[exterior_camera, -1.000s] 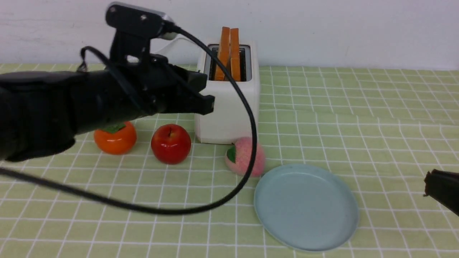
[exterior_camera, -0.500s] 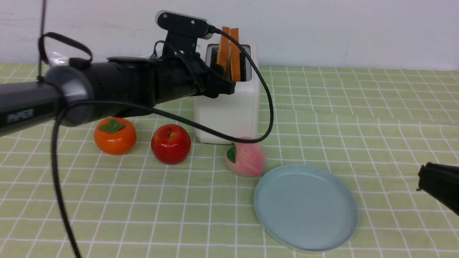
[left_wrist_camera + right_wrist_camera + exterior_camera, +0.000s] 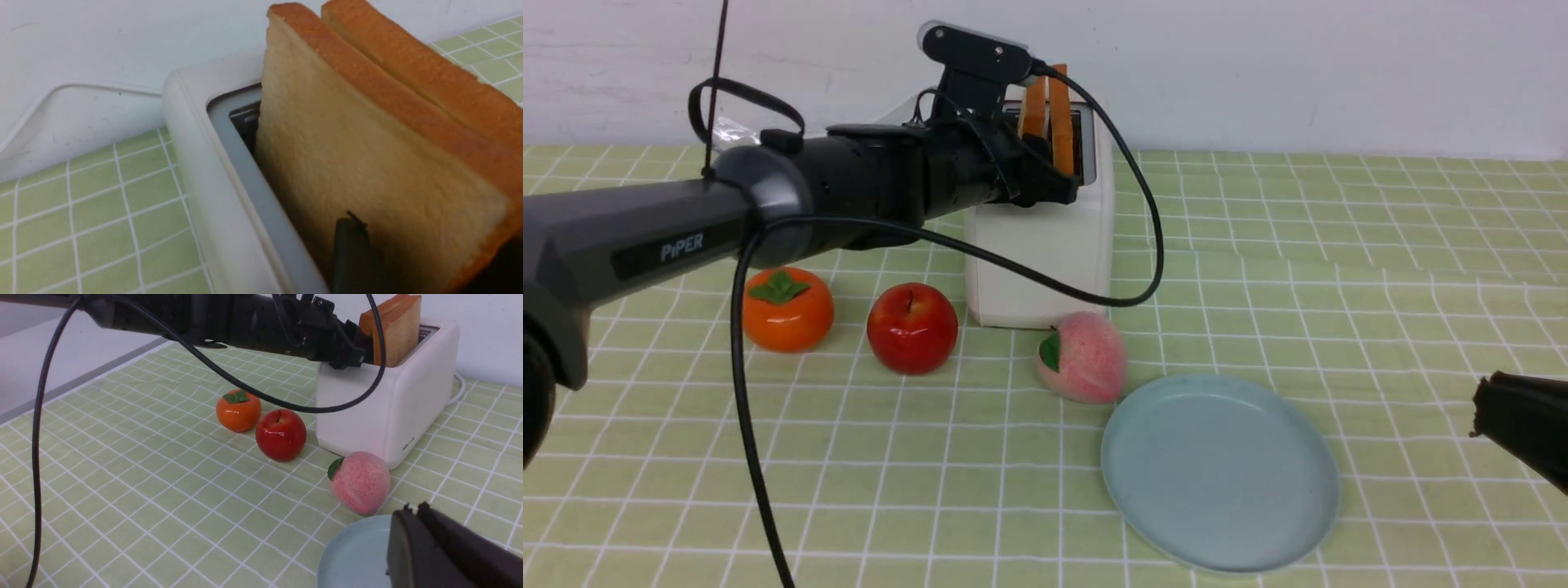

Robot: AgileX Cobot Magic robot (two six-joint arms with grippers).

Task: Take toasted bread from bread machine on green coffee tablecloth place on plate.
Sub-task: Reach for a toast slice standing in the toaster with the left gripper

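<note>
At the right edge of the front view, nearest of all, the right gripper (image 3: 1490,408) is seen high over the green coffee tablecloth (image 3: 1339,286), its jaws pressed together. Just to its left the pale blue-green plate (image 3: 1221,478) is laid flat on the cloth. A pink peach (image 3: 1084,357) is found just beside the plate's far left rim. Further left, a red apple (image 3: 912,328) and an orange persimmon (image 3: 786,310) are set side by side, a little apart. Behind the fruit the white bread machine (image 3: 1039,261) is stood upright. The two slices of toasted bread (image 3: 1059,110) are held on edge in its slots, with their upper parts showing above the top. The left gripper (image 3: 1066,186) is extended from the left to the machine's top, at the near end of the slices. In the left wrist view one finger (image 3: 351,253) is seen against the pale face of the nearer slice. Whether that slice is pinched cannot be told. A white wall (image 3: 1339,65) is seen behind everything.
</note>
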